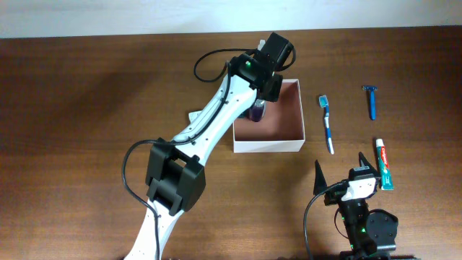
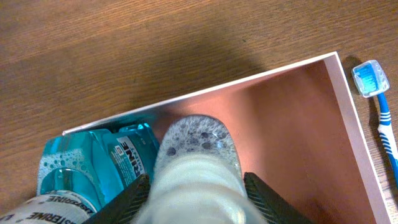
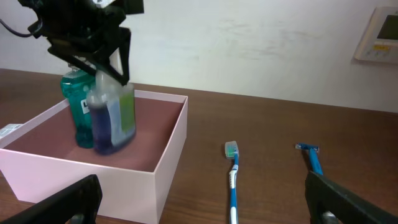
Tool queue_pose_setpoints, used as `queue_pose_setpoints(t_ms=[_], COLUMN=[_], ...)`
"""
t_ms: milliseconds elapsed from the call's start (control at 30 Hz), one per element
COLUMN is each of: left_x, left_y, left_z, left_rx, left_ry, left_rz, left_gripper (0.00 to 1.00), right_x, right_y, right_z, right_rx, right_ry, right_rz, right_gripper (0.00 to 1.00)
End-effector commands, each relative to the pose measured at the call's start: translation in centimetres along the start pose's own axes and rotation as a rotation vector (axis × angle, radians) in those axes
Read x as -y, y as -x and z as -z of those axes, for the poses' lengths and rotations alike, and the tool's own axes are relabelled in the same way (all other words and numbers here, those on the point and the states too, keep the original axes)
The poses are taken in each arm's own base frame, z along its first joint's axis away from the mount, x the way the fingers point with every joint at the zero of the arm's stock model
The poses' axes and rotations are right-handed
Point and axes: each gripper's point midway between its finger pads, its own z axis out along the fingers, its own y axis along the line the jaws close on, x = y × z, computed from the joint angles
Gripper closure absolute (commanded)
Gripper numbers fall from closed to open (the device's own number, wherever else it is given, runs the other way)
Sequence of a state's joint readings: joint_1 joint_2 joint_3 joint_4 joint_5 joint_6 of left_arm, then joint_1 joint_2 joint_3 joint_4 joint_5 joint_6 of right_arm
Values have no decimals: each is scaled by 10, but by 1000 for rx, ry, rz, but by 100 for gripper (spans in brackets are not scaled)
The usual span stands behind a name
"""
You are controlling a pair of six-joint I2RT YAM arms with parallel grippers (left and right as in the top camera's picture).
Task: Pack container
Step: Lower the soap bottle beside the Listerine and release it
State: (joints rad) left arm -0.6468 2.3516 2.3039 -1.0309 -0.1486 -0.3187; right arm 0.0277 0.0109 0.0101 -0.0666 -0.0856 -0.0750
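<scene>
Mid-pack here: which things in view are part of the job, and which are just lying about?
Job: container, green-labelled bottle in left gripper, mouthwash bottle already inside; toothbrush, razor, toothpaste tube likely still to pack.
Lying about: wall panel, white scrap by the container.

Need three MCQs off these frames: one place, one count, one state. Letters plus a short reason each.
1. The teal bottle stands:
A) inside the container
B) right of it
C) left of it

2. Toiletries lying right of the container:
A) one
B) three
C) five

3. The left gripper is:
A) open over bare table
B) half open around a second bottle
C) out of view

Answers:
1 A, it shows within the walls.
2 B, toothbrush, razor, toothpaste.
3 B, its fingers flank that bottle.
</scene>
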Motion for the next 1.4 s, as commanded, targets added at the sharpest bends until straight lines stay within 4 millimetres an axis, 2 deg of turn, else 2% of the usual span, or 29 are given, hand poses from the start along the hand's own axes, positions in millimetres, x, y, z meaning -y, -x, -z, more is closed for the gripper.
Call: queue_pose_setpoints(t_ms=[0,100,267,433,567,733,833,900,933,1100,1233,1333,1367], left_x=[-5,-4,-2,0,6,14,13,9,7,-5,-8,-10,-11], left_y=[12,13,19,34,54,75,75,68,64,31,4,-10,-13], left_z=[10,10,11,23,46,86,109,123,127,145,148,148,149], left_rx=[40,44,67,113,177,246,247,222,208,90,-23,-77,-90], left_ry=[8,6,-1,-14,-50,-108,-126,-120,-116,-83,-88,-83,-79], left_rz=[25,25,18,-13,-12,-14,-16,-20,-21,-36,-49,-55,-56], left_gripper=[40,29,28,28,28,28,28,29,32,59,83,99,99], right_x=[3,3,3,3,3,3,3,3,3,3,3,3,3], right_y=[-2,-2,-2,-2,-2,-2,-2,-2,-2,-2,-2,-2,-2], right_z=[0,0,0,0,0,0,0,0,0,0,0,0,0], right_rx=[-4,-4,-4,-4,-4,-4,-4,-4,-4,-4,-4,-4,-4], right_ry=[-14,-14,-14,-14,-14,-14,-14,-14,-14,-14,-14,-14,-14], right_rz=[-5,-5,-5,-5,-5,-5,-5,-5,-5,-5,-5,-5,-5], right_gripper=[2,1,2,2,2,2,2,1,2,2,2,2,1])
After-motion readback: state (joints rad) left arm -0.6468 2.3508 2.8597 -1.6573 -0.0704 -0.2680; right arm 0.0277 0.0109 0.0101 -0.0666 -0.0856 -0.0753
